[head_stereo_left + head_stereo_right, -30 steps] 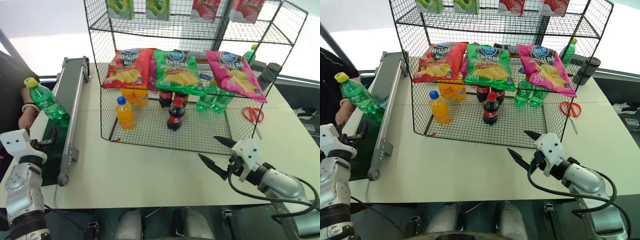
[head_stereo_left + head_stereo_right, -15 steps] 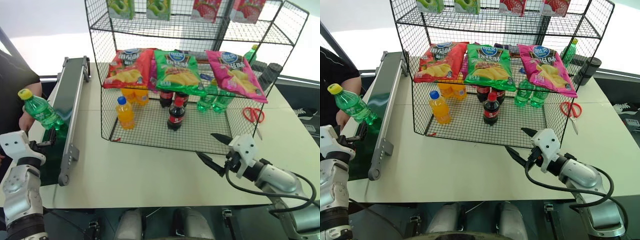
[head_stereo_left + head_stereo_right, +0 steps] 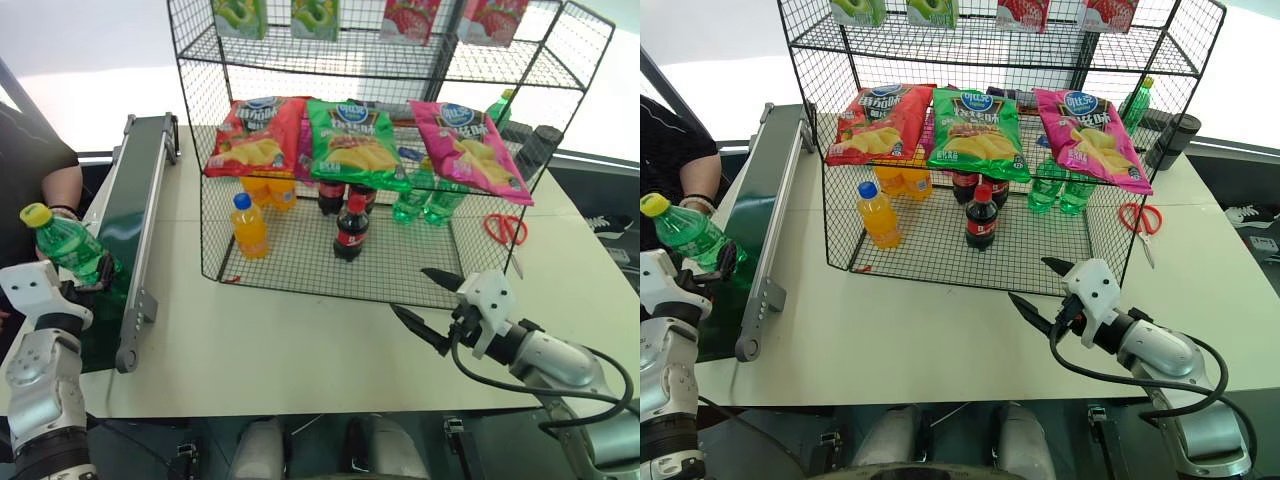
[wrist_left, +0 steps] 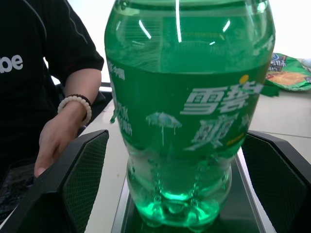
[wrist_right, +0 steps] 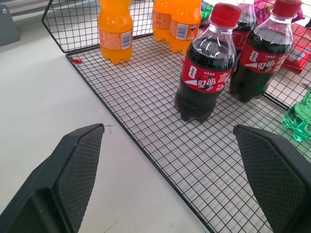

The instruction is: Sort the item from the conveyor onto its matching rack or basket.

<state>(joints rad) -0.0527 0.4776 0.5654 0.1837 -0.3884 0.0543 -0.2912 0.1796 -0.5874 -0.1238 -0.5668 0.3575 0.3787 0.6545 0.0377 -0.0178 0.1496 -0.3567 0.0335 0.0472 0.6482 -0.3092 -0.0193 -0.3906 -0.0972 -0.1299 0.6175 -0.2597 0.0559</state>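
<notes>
The small clear-green plastic soda bottle (image 3: 70,250) with a yellow screw cap has a green label with white Chinese writing and a small picture on it. It stands on the long dark-green conveyor belt (image 3: 125,215), at the near end, and its cap points straight up. The left gripper (image 4: 160,194) has its two black fingers (image 4: 73,179) wide open, one on each side of the bottle, not touching it. A person's hand (image 4: 56,141) with a bead bracelet is just beside the bottle. In the rack, the bottom shelf holds orange bottles with blue caps (image 3: 250,225), dark cola bottles with red caps and red labels (image 5: 206,65), and green bottles (image 3: 425,200). Red, green and pink chip bags (image 3: 350,140) lie above them. The right gripper (image 3: 432,306) hangs wide open and empty over the white table (image 3: 300,350), near the rack.
</notes>
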